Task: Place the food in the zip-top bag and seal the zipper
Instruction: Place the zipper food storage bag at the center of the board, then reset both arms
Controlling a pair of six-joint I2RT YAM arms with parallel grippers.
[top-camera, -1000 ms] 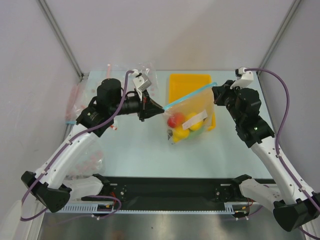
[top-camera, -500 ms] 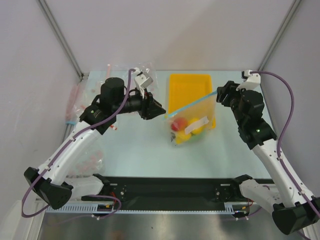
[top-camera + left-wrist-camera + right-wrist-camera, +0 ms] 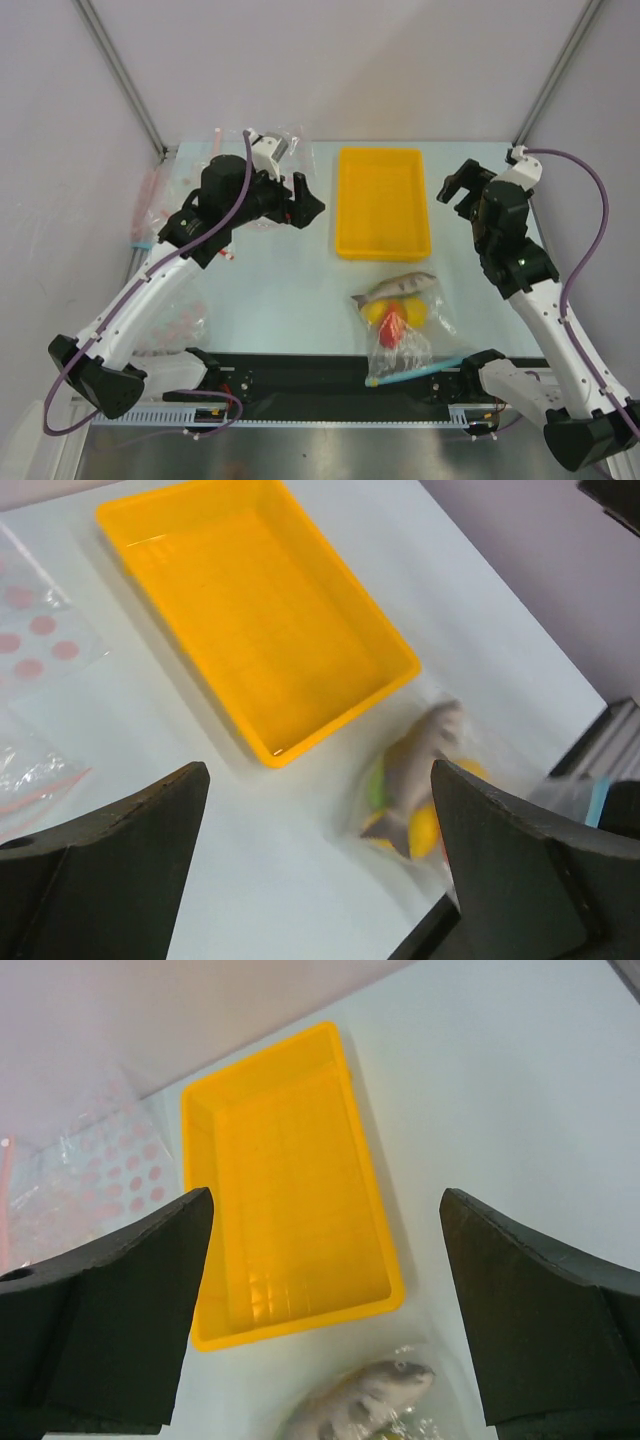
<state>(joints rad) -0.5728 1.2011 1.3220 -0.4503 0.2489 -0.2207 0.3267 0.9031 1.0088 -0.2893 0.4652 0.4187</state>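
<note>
Red fruit [image 3: 393, 325] only from above; grey fish [image 3: 395, 288] in all views.

White-and-black arms [image 3: 150, 292] (purple cables [image 3: 605, 210])

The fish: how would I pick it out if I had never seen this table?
Find the big yellow tray on the table. Between it and the table's near edge lies a clear bag of toy food. The fish is at the bag's end nearest the tray: long and grey, while its neighbours are round, yellow or red.
</note>
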